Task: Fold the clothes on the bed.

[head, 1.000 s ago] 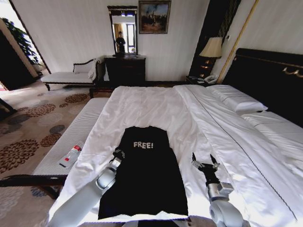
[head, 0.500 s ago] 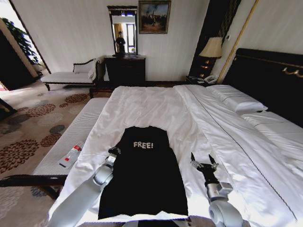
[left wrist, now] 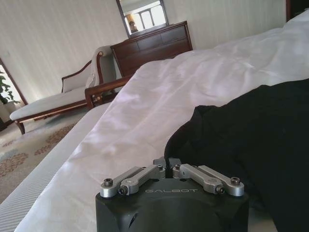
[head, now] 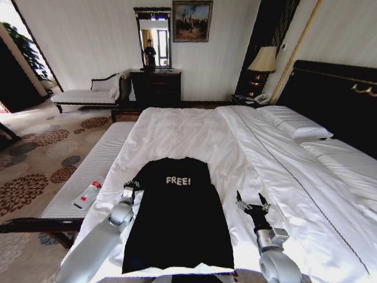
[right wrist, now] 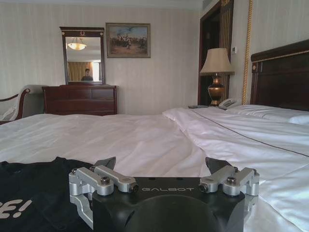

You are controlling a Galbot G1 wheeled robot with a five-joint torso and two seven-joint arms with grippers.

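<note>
Head view: T-shirt [head: 177, 218] flat on bed [head: 194, 130], left sleeve pulled out to the side. Left gripper [head: 129, 187] at its left shoulder, right gripper [head: 250, 203] spread wide above duvet beside shirt.
Left wrist: fingers pinched together by sleeve edge.
Right wrist: shirt just beside. Left gripper already holds the sleeve; next it lets go.

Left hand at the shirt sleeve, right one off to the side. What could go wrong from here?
1. The left hand looks shut on just the edge of the T-shirt sleeve; such a thin pinch could slip when pulled.
2. The right hand is open over the bare duvet, apart from the shirt; if it comes down and closes there, it would likely grab bedding.
</note>
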